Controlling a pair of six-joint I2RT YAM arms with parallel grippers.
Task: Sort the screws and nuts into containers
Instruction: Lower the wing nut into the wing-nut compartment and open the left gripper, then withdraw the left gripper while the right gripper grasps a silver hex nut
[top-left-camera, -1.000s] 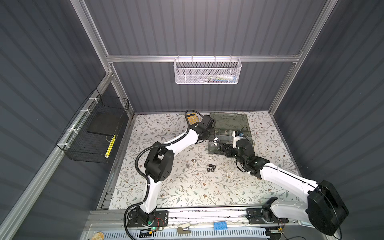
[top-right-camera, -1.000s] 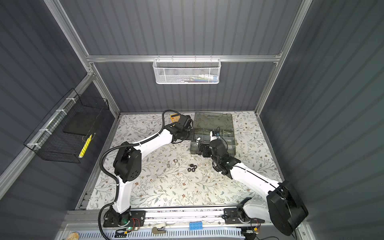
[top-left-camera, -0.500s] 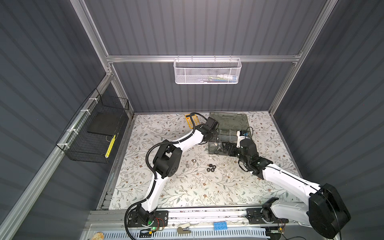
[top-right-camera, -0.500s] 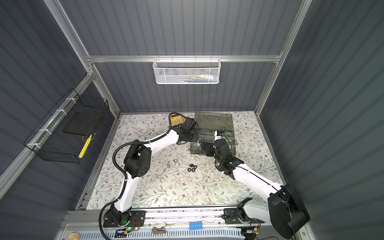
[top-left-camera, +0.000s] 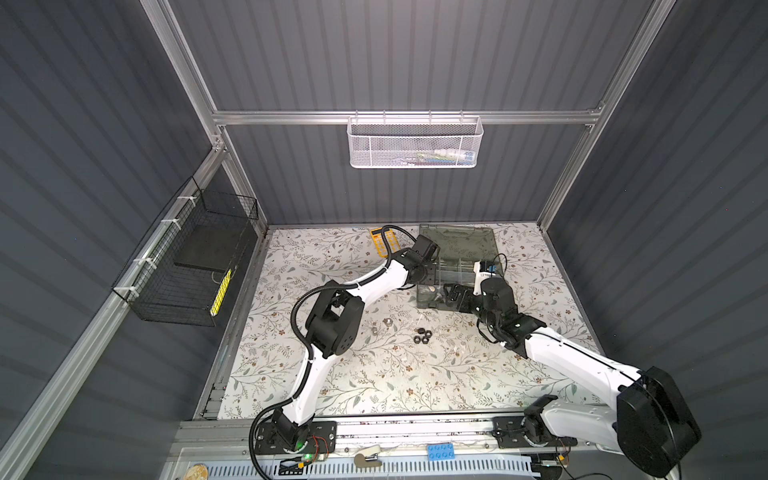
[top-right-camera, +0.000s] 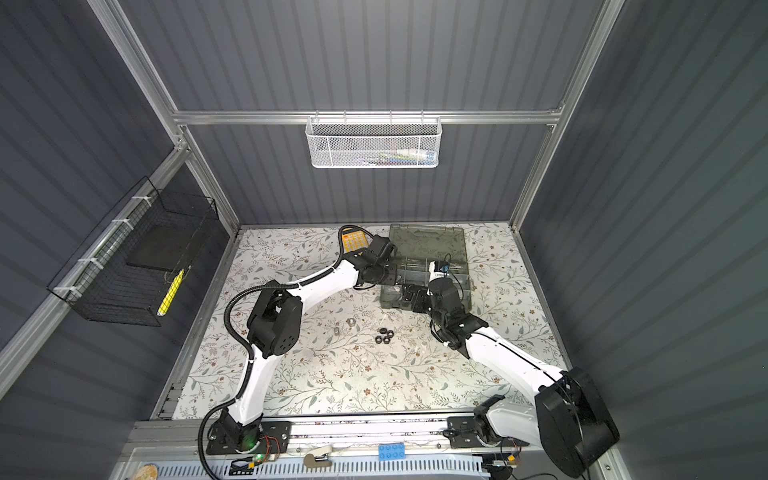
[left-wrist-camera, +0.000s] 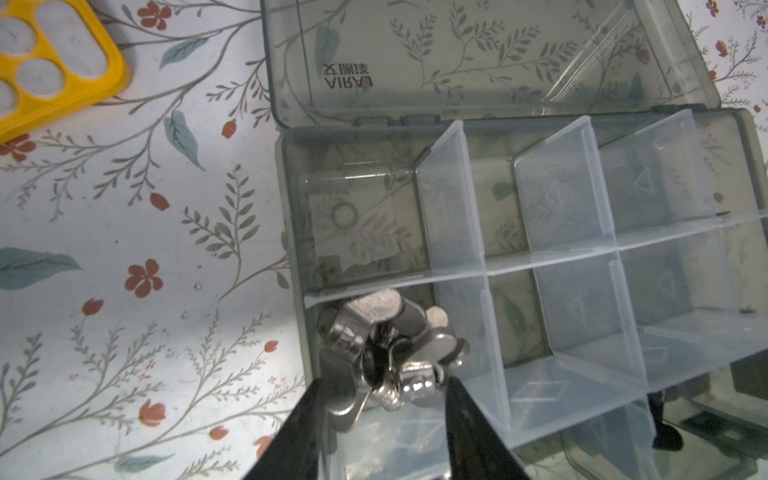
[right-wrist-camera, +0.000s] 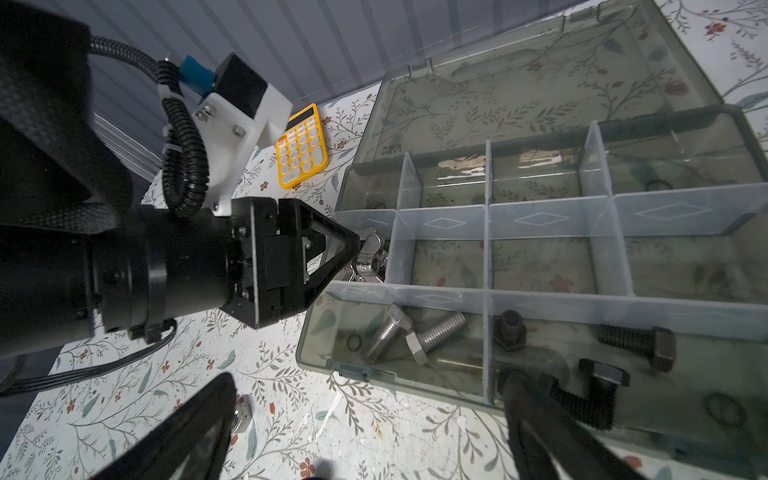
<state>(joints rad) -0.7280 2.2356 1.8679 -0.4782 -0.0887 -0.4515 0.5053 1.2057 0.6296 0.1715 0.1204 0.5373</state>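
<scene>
The smoky grey organizer box (top-left-camera: 424, 305) (top-right-camera: 386, 305) lies open at the back right, lid (left-wrist-camera: 478, 62) flat behind its containers. My left gripper (left-wrist-camera: 384, 386) (top-left-camera: 432, 276) hangs over a left-edge compartment, open, with a heap of silver winged nuts (left-wrist-camera: 386, 340) (right-wrist-camera: 370, 257) at its fingertips. Silver screws (right-wrist-camera: 415, 336) and black screws (right-wrist-camera: 636, 340) lie in the front compartments. My right gripper (right-wrist-camera: 368, 380) (top-left-camera: 451, 295) is open wide, straddling the box's front wall. Loose black nuts (top-left-camera: 422, 335) (top-right-camera: 385, 336) and silver nuts (top-left-camera: 387, 322) lie on the mat.
A yellow calculator (top-left-camera: 382, 241) (right-wrist-camera: 301, 147) lies just left of the box lid. A silver nut (right-wrist-camera: 243, 411) sits on the mat, well below the right fingers. A white mesh basket (top-left-camera: 414, 143) hangs on the back wall and a black wire basket (top-left-camera: 195, 266) on the left wall.
My left gripper has come down a little over the box's left compartments and its jaws have parted. The right gripper crept a little to the right over the box, still wide.
</scene>
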